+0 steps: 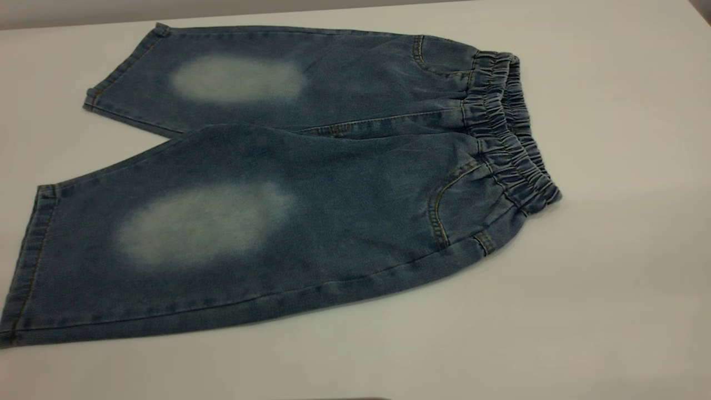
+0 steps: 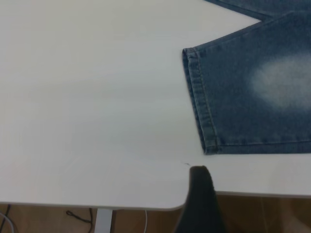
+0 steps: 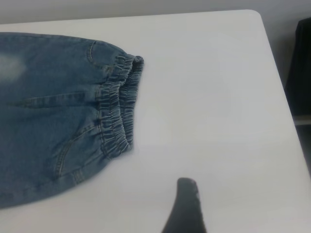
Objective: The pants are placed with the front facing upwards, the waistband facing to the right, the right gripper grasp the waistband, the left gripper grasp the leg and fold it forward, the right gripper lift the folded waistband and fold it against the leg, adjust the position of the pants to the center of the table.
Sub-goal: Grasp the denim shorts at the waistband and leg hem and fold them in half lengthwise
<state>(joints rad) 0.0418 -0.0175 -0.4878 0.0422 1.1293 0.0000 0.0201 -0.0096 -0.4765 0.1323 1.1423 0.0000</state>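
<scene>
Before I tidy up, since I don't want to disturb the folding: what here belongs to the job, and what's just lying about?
Belongs to the job:
pants
waistband
table
left gripper
right gripper

Just lying about:
cables under the table edge; nothing loose on the tabletop.

One pair of pants (image 1: 311, 183), two pale faded ovals, one waistband (image 1: 508, 130), one table (image 1: 611, 278).

no readable txt, no labels, no nos. or signs anywhere
</scene>
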